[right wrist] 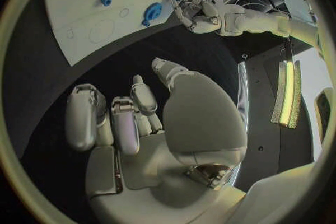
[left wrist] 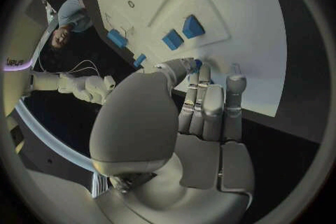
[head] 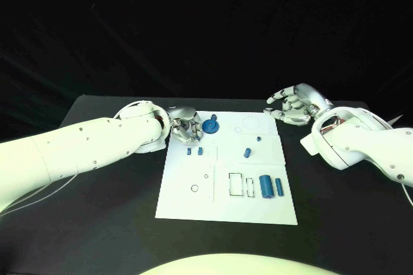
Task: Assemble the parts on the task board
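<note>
The white task board [head: 225, 198] lies in the middle of the black table. My left hand [head: 183, 127] is at the board's far left corner, where thumb and fingers are half closed beside a round blue part [head: 210, 129]. In the left wrist view only a sliver of a small blue piece [left wrist: 198, 63] shows between the thumb and the fingers [left wrist: 204, 102]. Two small blue parts [head: 194, 150] lie just in front of that hand. My right hand [head: 294, 105] hovers over the table beyond the board's far right corner, fingers apart and holding nothing.
Two blue cylinders [head: 272, 185] lie side by side at the board's right, beside narrow rectangular slots [head: 235, 184]. A short blue peg [head: 247, 151] and a tiny blue piece [head: 259, 138] sit mid-board. Bare black table [head: 103, 227] surrounds the board.
</note>
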Robot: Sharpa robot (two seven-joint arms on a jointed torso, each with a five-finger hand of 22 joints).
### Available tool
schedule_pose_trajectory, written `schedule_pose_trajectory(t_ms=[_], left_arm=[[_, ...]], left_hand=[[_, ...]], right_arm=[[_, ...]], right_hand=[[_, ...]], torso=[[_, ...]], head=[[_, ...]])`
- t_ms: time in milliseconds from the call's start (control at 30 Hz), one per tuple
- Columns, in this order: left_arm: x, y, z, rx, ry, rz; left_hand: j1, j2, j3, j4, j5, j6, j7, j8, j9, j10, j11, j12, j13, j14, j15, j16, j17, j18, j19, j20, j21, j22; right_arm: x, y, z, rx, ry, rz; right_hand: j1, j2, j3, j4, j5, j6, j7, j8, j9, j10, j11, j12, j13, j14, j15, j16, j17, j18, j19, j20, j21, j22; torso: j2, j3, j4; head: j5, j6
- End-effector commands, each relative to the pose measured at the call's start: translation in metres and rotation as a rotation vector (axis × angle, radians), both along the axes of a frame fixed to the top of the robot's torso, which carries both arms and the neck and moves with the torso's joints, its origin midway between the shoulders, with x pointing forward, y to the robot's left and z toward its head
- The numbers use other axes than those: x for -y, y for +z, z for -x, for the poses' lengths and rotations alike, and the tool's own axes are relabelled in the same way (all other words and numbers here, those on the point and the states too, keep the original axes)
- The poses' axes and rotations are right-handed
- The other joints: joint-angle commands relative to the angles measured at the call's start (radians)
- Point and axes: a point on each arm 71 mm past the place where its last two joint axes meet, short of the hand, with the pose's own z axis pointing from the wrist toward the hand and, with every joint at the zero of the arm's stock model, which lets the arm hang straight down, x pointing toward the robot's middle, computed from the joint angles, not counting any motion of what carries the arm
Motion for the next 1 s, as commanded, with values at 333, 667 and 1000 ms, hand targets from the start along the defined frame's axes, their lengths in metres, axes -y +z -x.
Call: schedule_pose_trajectory(t_ms=[333, 667, 1000], left_arm=[[0.0034, -0.0042, -0.0004, -0.025, 0.007, -0.045], [0.0039, -0.0063, -0.0008, -0.023, 0.008, -0.06], [0.0035, -0.0063, -0.0007, -0.02, 0.008, -0.054]], left_hand=[[-0.008, 0.002, -0.004, -0.008, -0.005, 0.014, -0.004, -0.002, 0.003, 0.017, -0.003, -0.004, 0.003, 0.01, -0.005, 0.008, 0.006, -0.019, 0.011, -0.003, 0.005, 0.003], [-0.009, 0.007, -0.008, -0.013, -0.008, 0.024, -0.009, -0.001, 0.005, 0.029, -0.009, 0.001, 0.011, 0.013, -0.01, 0.011, 0.007, -0.019, 0.014, -0.006, 0.006, 0.004], [-0.014, 0.005, -0.012, -0.015, -0.01, 0.024, -0.01, -0.005, 0.004, 0.028, -0.01, 0.0, 0.014, 0.012, -0.011, 0.01, 0.004, -0.019, 0.011, -0.007, 0.002, 0.001]], right_arm=[[-0.0011, 0.0004, 0.0003, 0.009, 0.011, 0.009], [-0.0009, 0.0004, 0.0004, 0.009, 0.011, 0.009], [-0.0007, 0.0004, 0.0004, 0.009, 0.011, 0.009]], right_hand=[[0.001, -0.01, 0.005, -0.001, 0.004, -0.001, -0.004, 0.001, 0.001, 0.007, 0.0, 0.005, -0.001, 0.088, -0.007, -0.005, 0.186, 0.015, -0.003, -0.003, -0.002, 0.109], [0.001, -0.01, 0.005, -0.001, 0.004, -0.001, -0.004, 0.001, 0.001, 0.007, 0.0, 0.005, -0.001, 0.088, -0.007, -0.005, 0.186, 0.015, -0.003, -0.003, -0.002, 0.109], [0.001, -0.01, 0.005, -0.001, 0.004, -0.001, -0.004, 0.001, 0.001, 0.007, 0.0, 0.005, -0.001, 0.088, -0.007, -0.005, 0.186, 0.015, -0.003, -0.003, -0.002, 0.109]], torso=[[0.001, 0.0003, -0.0005], [0.0, 0.0003, 0.0], [0.0, 0.0001, -0.0002]], head=[[-0.002, -0.001], [-0.002, -0.003], [-0.001, -0.002]])
